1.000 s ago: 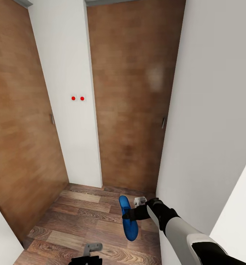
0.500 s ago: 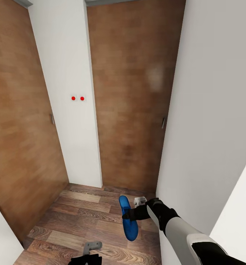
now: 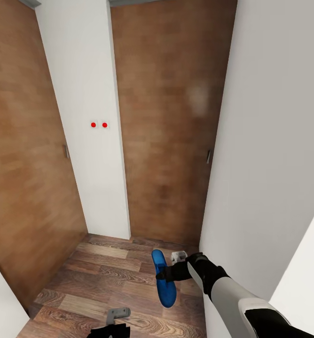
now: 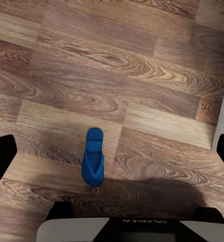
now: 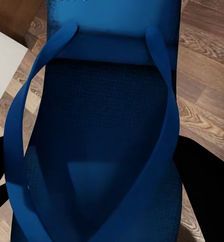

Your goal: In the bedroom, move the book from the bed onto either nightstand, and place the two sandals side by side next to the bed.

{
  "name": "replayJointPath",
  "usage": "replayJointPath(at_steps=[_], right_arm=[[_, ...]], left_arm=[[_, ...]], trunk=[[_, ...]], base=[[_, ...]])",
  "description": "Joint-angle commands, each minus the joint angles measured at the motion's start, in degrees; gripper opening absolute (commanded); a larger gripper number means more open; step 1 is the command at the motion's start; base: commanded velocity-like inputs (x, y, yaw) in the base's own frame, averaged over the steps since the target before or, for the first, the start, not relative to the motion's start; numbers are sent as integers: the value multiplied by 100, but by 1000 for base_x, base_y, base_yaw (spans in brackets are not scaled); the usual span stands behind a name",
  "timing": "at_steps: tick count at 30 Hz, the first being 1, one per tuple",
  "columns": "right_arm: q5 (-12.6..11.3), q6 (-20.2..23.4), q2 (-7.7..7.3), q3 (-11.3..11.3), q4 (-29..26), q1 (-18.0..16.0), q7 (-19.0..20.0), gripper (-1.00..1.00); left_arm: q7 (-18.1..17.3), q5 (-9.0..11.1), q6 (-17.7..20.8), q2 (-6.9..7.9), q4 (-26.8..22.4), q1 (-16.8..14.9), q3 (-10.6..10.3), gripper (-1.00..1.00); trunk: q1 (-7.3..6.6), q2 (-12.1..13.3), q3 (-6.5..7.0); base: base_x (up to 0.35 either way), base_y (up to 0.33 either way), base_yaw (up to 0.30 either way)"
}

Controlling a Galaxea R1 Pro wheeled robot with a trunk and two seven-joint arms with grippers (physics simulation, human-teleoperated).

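Wooden plank flooring [image 3: 96, 272] and brown doors [image 3: 166, 117] surround me. My right gripper [image 3: 162, 272] is clamped on one blue rubber flip-flop sandal [image 3: 163, 278], held above the floor. It looks light and bendy, so I grip mid-sole. My left gripper [image 4: 112, 166], fingers apart, hovers over the second blue sandal [image 4: 93, 164] lying on the planks.
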Motion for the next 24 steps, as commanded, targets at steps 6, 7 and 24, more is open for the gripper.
replayJointPath(at_steps=[6,7,24], right_arm=[[50,24,1,-9,-17,-3,32,-100],[50,24,1,-8,-17,-3,32,-100],[50,24,1,-8,-18,-3,32,-100]], left_arm=[[42,59,-94,9,0,-2,-33,100],[41,59,-104,9,5,-2,-31,100],[43,59,-121,16,1,-2,-27,100]], trunk=[[135,-255,-121],[157,-295,-139],[531,-976,-444]], base=[[0,0,0],[0,0,0],[0,0,0]])
